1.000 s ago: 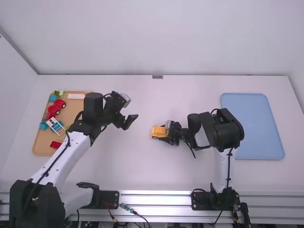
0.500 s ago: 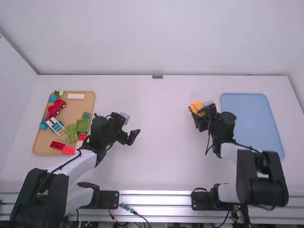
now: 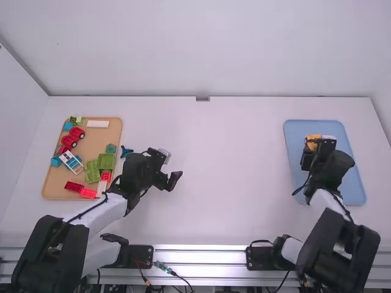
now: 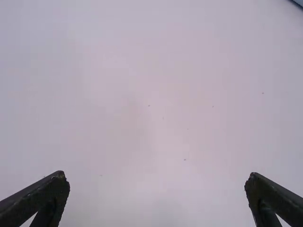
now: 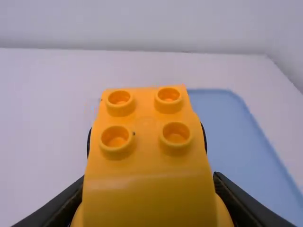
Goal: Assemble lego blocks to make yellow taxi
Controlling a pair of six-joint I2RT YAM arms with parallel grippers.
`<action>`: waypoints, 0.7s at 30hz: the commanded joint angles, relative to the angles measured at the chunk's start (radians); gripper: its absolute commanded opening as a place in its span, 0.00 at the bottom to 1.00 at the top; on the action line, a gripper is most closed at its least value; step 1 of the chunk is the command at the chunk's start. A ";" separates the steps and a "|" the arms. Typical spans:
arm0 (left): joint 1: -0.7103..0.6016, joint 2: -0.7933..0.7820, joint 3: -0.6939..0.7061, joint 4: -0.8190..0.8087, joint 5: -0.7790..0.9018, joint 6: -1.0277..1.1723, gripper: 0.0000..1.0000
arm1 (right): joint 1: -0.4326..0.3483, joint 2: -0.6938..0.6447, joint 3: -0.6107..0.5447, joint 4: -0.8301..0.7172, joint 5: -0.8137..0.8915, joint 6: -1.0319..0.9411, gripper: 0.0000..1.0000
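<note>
Yellow-orange plastic taxi, in the right gripper at right of frame in the high view. Fingers closed on it, one each side. It's over the blue tray, upper part; not touching down yet.

Handling, my read: light, stiff, hard to break, but glossy, so it could slip or twist on a shallow pinch. Best hold is low on the flat sides, square to the body. Stacked parts may pop apart if only the top is pulled. Set down level, then release straight.

Shape: four round hollow studs on top, smooth sloped face below them, wider body at the bottom. Tray looks matte with rounded corners, probably slick enough for the taxi to slide a little.

Left gripper: fingers spread wide, nothing between them, left of centre in the high view. Finger surface is dark and rough.

Upper left to mid left of frame: tan board, wood-look, carrying spares: green blocks, red bricks, a white plate, a red wheeled piece.

Likely the final placing; lowering and letting go left.
</note>
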State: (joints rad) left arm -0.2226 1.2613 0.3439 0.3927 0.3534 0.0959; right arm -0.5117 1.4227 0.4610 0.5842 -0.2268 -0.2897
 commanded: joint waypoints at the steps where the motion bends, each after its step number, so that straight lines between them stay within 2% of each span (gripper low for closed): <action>1: -0.001 0.001 0.018 -0.001 -0.005 -0.005 0.99 | -0.031 0.100 0.031 0.043 -0.057 -0.003 0.00; 7: -0.012 0.001 0.018 -0.005 -0.004 -0.005 0.99 | -0.062 0.296 0.090 0.089 -0.087 -0.003 0.00; 18: -0.012 0.001 0.018 -0.011 -0.016 -0.002 0.99 | -0.064 0.424 0.137 0.081 -0.087 0.006 0.00; 20: -0.009 0.001 0.018 -0.013 -0.035 -0.006 0.99 | -0.071 0.424 0.130 0.085 -0.078 0.005 0.57; 21: -0.008 0.001 0.018 -0.014 -0.035 -0.006 0.99 | -0.072 0.424 0.130 0.085 -0.076 0.005 0.64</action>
State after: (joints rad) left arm -0.2237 1.2613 0.3439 0.3786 0.3347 0.0959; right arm -0.5755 1.8389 0.5758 0.6628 -0.3042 -0.2848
